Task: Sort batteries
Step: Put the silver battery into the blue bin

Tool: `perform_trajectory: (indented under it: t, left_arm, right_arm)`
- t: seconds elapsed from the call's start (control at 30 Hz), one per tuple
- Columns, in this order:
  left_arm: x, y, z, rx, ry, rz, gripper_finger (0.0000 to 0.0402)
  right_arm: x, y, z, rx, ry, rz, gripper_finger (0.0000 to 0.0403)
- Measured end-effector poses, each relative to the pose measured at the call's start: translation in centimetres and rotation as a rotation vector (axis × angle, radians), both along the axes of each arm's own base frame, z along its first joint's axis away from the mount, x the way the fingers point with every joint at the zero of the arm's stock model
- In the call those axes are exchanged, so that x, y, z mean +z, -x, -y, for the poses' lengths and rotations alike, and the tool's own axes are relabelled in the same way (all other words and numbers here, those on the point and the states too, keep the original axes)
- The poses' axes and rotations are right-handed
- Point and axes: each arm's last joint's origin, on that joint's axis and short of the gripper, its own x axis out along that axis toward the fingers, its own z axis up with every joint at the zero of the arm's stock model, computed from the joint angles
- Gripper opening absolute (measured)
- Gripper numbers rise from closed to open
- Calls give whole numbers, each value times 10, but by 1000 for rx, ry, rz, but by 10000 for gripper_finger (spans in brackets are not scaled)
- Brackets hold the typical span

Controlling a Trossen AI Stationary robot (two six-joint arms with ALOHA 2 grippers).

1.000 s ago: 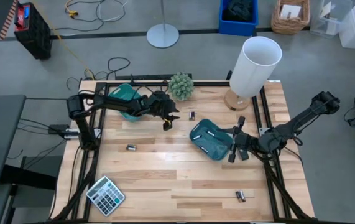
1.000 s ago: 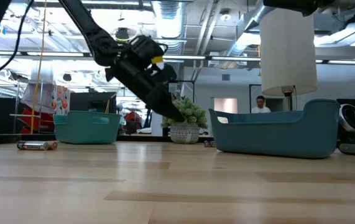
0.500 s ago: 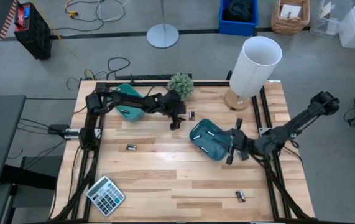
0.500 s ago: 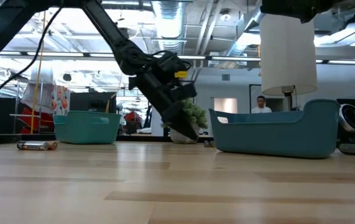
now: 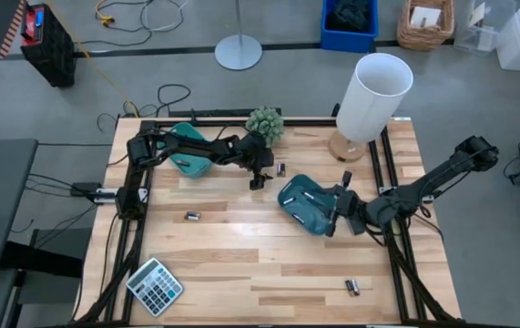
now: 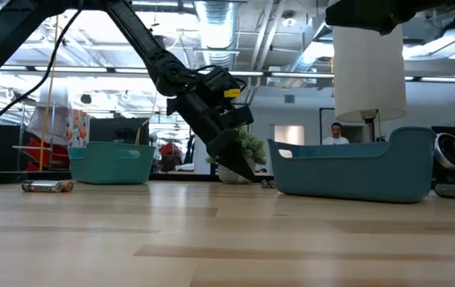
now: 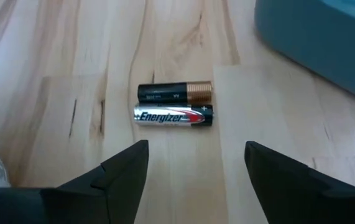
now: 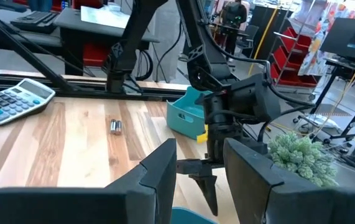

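Having been swung from mid-table toward the plant, the left gripper (image 5: 258,180) is now spread wide above two batteries (image 7: 175,106) lying side by side beside the teal tray (image 5: 301,206); a pickup seems imminent, while the right gripper (image 5: 331,217) is half open, empty, over that tray

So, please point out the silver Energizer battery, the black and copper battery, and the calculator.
Silver Energizer battery (image 7: 173,116), left wrist view, middle of its label.
Black and copper battery (image 7: 175,93), left wrist view, middle of its body.
Calculator (image 5: 155,286), high view, centre of its keypad.
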Motion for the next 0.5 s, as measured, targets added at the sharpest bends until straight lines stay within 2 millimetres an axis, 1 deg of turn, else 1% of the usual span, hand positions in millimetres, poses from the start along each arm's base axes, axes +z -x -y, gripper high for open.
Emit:
perform_trajectory:
  t: [0.17, 0.3, 0.5]
  left_arm:
    - [0, 1, -1, 4, 24, 4, 267]
    - [0, 3, -3, 18, 90, -12, 267]
    - [11, -1, -6, 55, 162, -45, 267]
  right_arm:
    - [1, 0, 0, 1, -4, 7, 150]
    - [2, 0, 0, 1, -10, 17, 150]
    - [2, 0, 0, 1, -12, 20, 150]
